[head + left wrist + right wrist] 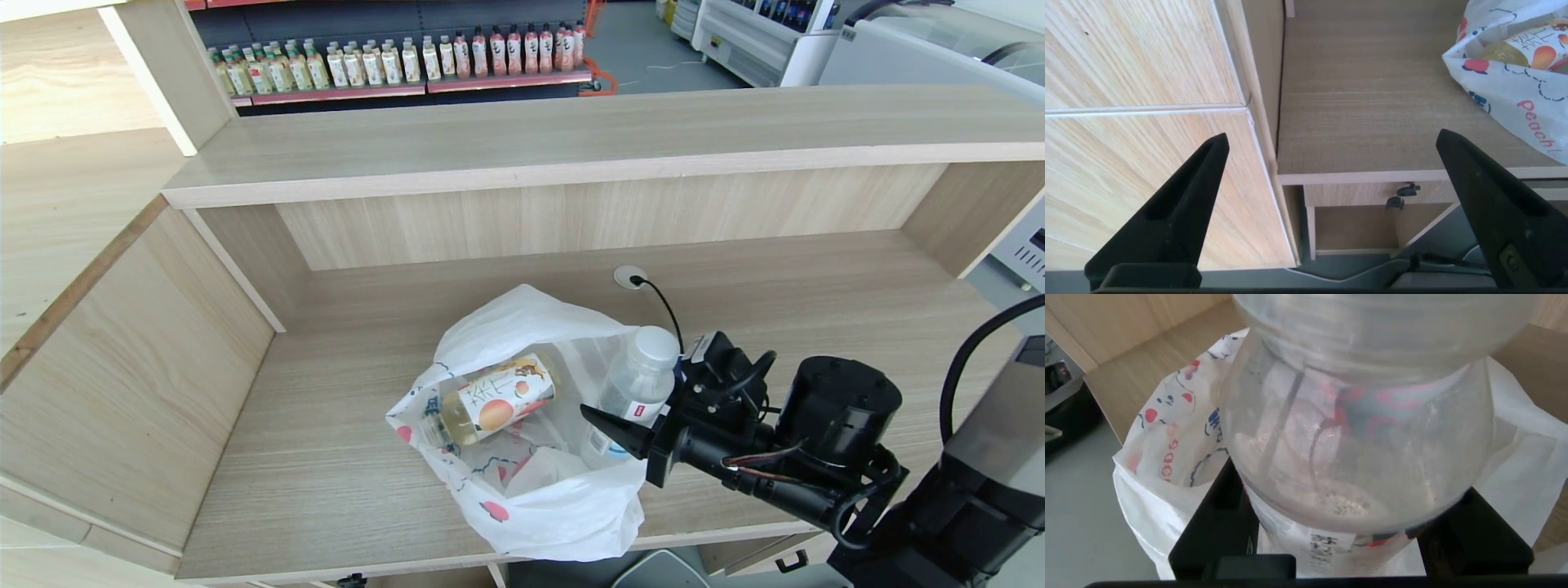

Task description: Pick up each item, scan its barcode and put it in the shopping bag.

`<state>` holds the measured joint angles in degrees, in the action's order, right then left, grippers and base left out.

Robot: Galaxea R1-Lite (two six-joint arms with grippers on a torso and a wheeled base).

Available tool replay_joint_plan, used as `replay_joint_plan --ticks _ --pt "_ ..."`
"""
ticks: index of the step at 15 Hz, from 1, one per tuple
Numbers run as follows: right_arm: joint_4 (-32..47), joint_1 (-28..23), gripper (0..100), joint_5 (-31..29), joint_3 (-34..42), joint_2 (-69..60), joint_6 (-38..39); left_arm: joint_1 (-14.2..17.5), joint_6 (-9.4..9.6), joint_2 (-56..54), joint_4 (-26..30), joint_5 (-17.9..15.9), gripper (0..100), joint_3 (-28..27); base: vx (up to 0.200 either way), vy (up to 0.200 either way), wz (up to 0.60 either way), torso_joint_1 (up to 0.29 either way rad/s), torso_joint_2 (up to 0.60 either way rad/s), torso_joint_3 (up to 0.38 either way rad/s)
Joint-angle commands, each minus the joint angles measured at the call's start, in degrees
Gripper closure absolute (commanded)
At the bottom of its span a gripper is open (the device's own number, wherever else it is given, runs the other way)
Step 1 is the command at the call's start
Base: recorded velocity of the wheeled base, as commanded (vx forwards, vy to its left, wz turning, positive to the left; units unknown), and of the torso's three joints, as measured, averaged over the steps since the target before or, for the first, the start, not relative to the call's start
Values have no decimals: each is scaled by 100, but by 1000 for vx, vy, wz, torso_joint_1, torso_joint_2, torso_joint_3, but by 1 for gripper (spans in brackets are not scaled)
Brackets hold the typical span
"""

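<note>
Over white printed shopping bag, clear plastic bottle near-upright, cap up, clamped in right gripper; left gripper spread

Pink lettering on shopping bag

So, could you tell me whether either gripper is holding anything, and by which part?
The right gripper holds the bottle by its lower body, near the label. The left gripper holds nothing.

Tea bottle in shopping bag on counter
</note>
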<state>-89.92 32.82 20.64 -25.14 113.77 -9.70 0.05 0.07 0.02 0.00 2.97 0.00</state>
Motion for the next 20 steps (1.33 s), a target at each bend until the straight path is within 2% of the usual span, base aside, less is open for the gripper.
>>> replay_joint_plan --ticks 1,3,4,15,16,17,19,20 --pt "-8 -3 100 2 44 13 -5 4 1 -2 0 1 0 0 0 0 0 0 0 0" --pt "-8 -3 100 2 79 31 -32 4 1 -2 0 1 0 0 0 0 0 0 0 0" --pt "-8 -3 0 2 79 31 -32 4 1 -2 0 1 0 0 0 0 0 0 0 0" --pt "-8 -12 0 204 -369 -690 -172 4 10 -2 0 10 0 0 0 0 0 0 0 0" --pt "370 -47 0 177 -369 -1015 -726 4 19 -2 0 1 0 0 0 0 0 0 0 0" --pt "704 -74 0 151 -378 -1332 -919 4 10 -2 0 1 0 0 0 0 0 0 0 0" --pt "1609 -153 0 -60 -826 -1929 -858 4 19 -2 0 1 0 0 0 0 0 0 0 0" --pt "2356 -276 0 -552 -1292 -2219 -550 4 19 -2 0 10 0 0 0 0 0 0 0 0"
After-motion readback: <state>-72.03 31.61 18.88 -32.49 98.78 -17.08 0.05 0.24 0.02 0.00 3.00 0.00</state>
